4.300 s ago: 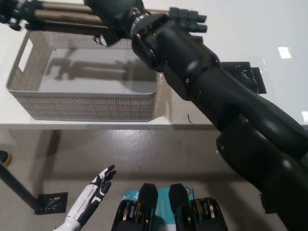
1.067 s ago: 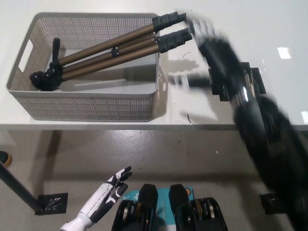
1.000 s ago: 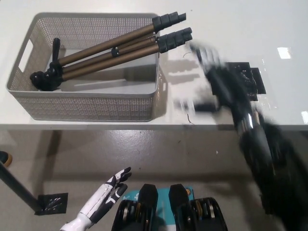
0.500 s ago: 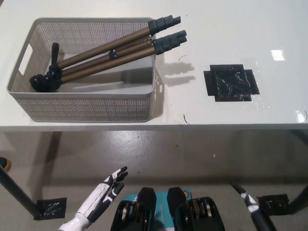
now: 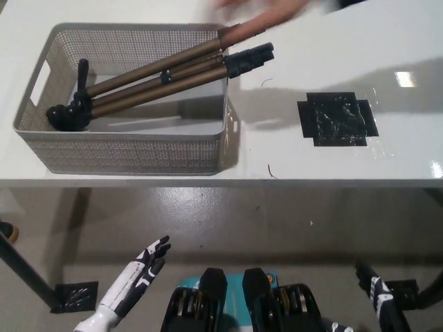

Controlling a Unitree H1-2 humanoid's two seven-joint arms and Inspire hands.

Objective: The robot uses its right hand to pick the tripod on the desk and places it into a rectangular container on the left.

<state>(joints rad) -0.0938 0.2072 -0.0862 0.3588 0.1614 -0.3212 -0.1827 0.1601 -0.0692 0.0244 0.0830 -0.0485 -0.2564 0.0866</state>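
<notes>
One tripod (image 5: pixel 156 76) lies in our basket (image 5: pixel 124 155); a person's hand (image 5: pixel 266 17) grips its legs; our left hand (image 5: pixel 138 266) open, right hand (image 5: pixel 377 294) open.

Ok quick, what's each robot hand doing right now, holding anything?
Left hand: open, holding nothing, in front of the table at about table-top height.
Right hand: holding nothing, only partly in view at the bottom right; open.

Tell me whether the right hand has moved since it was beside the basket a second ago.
Yes. The right hand has dropped from above the desk, near the black tape patch, to below the desk edge at the picture's lower right.
</notes>
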